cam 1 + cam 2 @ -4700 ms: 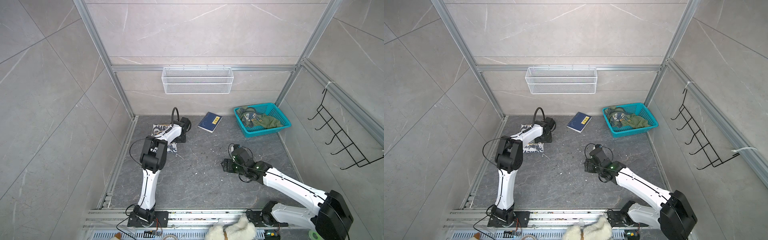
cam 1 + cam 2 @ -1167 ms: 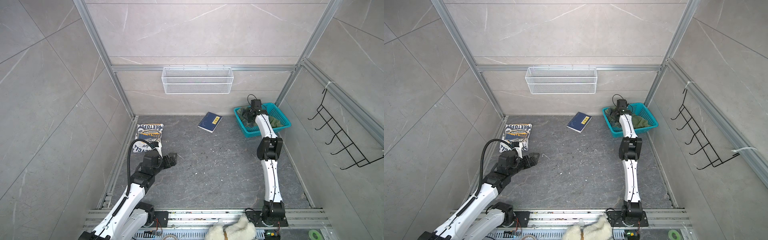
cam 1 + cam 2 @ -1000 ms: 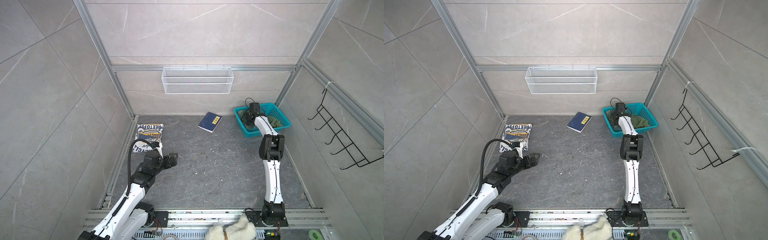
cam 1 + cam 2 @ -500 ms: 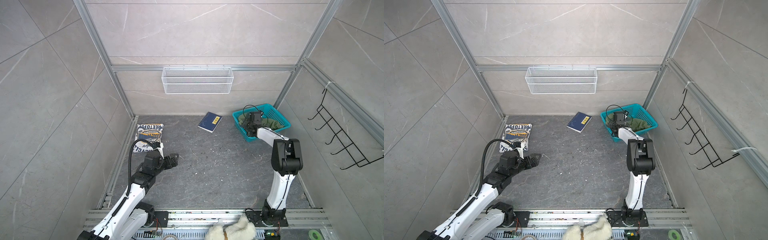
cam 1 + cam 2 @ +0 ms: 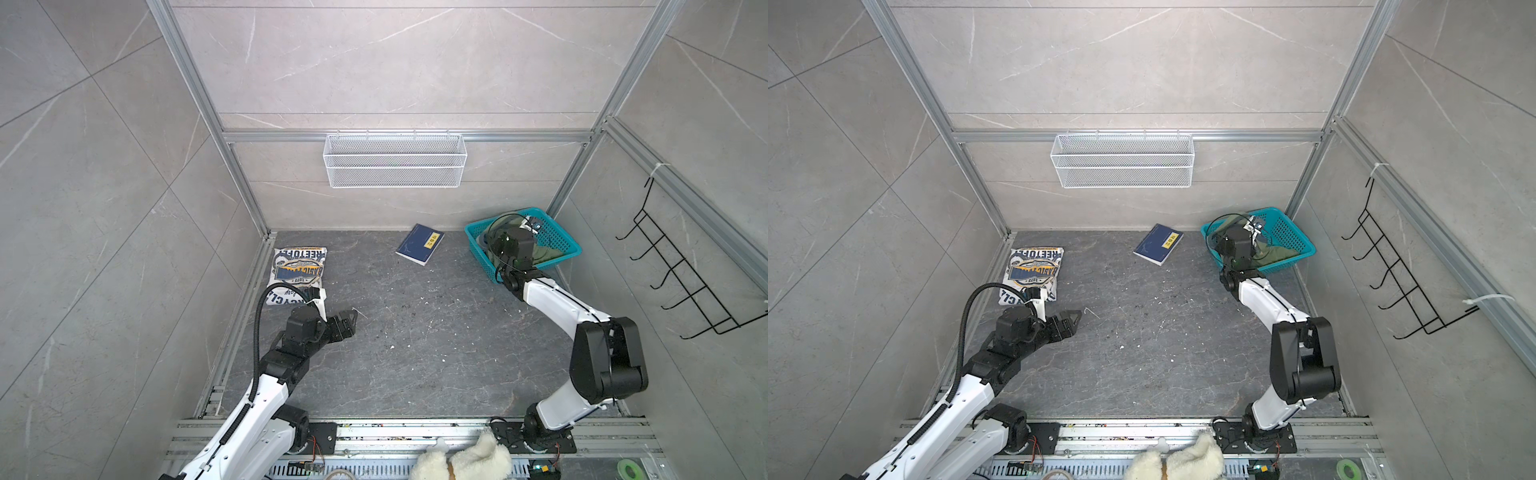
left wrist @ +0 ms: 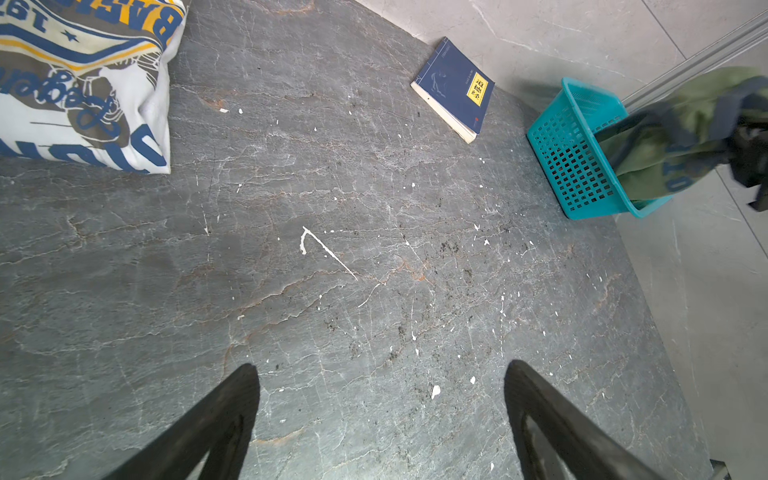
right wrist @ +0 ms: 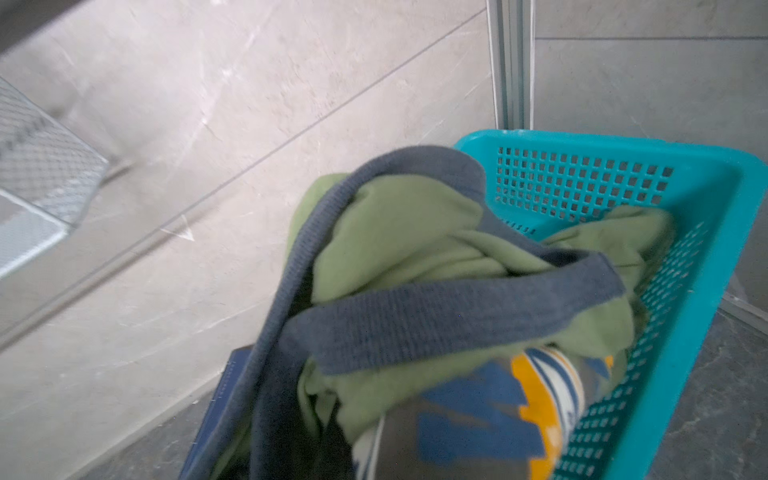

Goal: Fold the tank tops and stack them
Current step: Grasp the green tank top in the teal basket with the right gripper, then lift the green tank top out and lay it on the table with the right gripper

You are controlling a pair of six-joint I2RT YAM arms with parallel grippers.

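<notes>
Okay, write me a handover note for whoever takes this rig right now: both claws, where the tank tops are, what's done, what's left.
Left claw: open, holding nothing, near the white tank top.
Right claw: shut on the olive tank top, which is bunched and partly raised out of the teal basket at the back right.
Done: the white top looks folded, lying flat at the back left.
Left: pull the olive top clear, spread it, fold it, stack it on the white one.

A robot lab cell. Grey tile panels in aluminium framing enclose the worktop below the wire shelf; arm bases bolt opposite it.
</notes>
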